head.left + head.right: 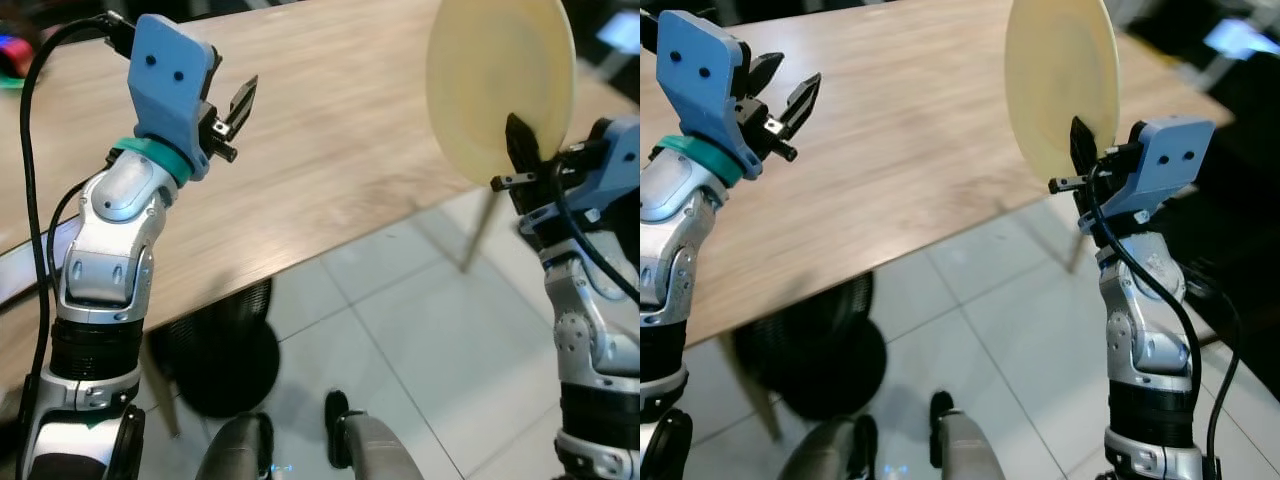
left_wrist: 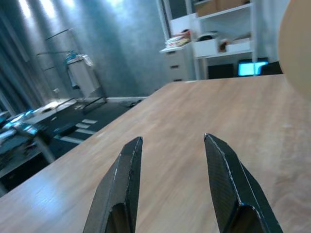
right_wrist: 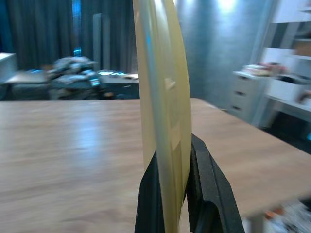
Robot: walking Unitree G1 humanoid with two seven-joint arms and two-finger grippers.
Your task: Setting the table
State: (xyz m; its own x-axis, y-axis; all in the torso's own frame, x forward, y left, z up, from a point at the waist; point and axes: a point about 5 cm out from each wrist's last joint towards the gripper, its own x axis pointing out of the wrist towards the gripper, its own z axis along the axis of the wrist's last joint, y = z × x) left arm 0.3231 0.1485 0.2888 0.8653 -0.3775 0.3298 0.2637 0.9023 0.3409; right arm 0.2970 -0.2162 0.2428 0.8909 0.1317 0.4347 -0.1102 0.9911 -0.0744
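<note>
A pale yellow plate (image 1: 498,85) stands on edge in the air above the right end of the wooden table (image 1: 330,130). My right gripper (image 1: 520,150) is shut on the plate's lower rim; in the right wrist view the plate (image 3: 163,111) is seen edge-on between the black fingers (image 3: 206,189). My left gripper (image 1: 238,112) is raised over the table's left part, open, with nothing between its fingers (image 2: 121,194).
The table's near edge runs diagonally in front of me. Under it stands a dark round stool or fan base (image 1: 225,355) on the light tiled floor (image 1: 430,330). A thin table leg (image 1: 478,235) drops at the right. Shelves and drawers (image 2: 214,48) stand beyond the table.
</note>
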